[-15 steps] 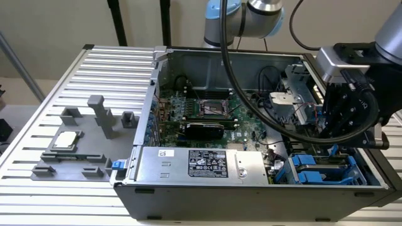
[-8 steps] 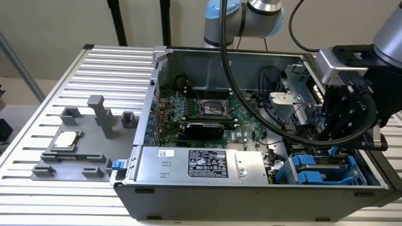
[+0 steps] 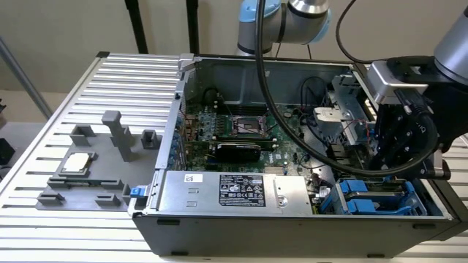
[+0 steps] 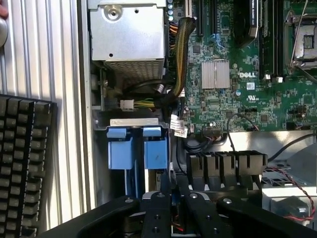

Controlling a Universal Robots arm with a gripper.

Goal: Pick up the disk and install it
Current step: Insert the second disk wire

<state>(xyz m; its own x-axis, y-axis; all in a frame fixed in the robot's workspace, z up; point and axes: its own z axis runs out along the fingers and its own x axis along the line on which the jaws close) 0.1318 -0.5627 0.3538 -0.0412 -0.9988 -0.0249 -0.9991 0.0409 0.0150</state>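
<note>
**Gripper hangs over the drive bay, disk seated in the case corner**

The gripper (image 3: 398, 145) hangs inside the open computer case (image 3: 292, 219), at the exterior view's right, just above the drive bay. The disk (image 3: 365, 198) sits in that bay at the case's near corner, its blue carrier rails showing in the wrist view (image 4: 138, 148) just beyond the black fingers (image 4: 157, 215). The fingers stand close together with only a narrow gap, and I cannot tell whether they grip anything. The power supply (image 3: 234, 192) lies beside the bay. A CPU chip (image 3: 76, 163) rests on a grey fixture on the slatted surface (image 3: 124, 82).
</note>
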